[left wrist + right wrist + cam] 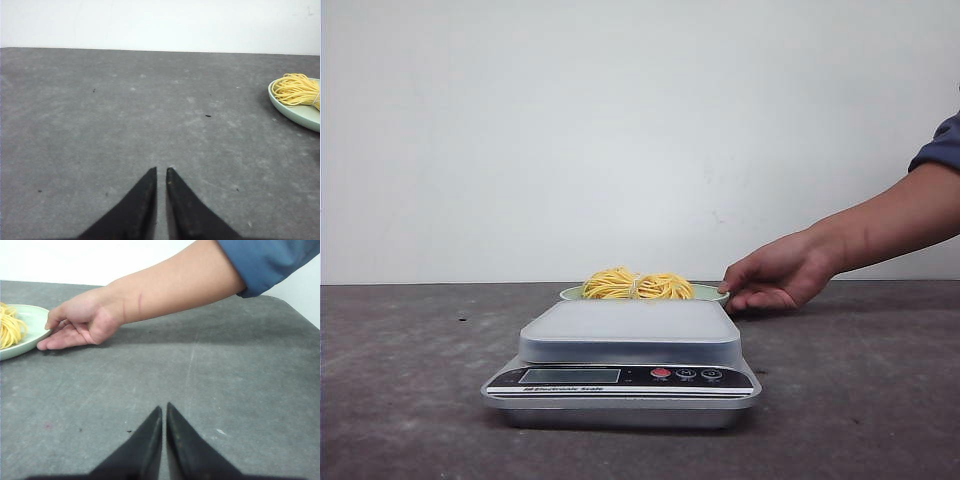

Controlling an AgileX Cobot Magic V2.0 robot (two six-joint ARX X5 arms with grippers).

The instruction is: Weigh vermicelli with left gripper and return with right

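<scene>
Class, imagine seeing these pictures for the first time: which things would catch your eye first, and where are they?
A person's hand reaches in from the right, touching the rim of a pale green plate. On that plate lies the yellow vermicelli, behind the silver kitchen scale, whose platform is empty. Both grippers sit shut over bare table.

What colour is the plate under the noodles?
Pale green; the plate shows best in the left wrist view, with the yellow vermicelli on it.

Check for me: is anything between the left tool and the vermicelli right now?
Only bare tabletop lies between the left tool and the vermicelli in the green plate. However, a person's hand touches the plate's far rim.
</scene>
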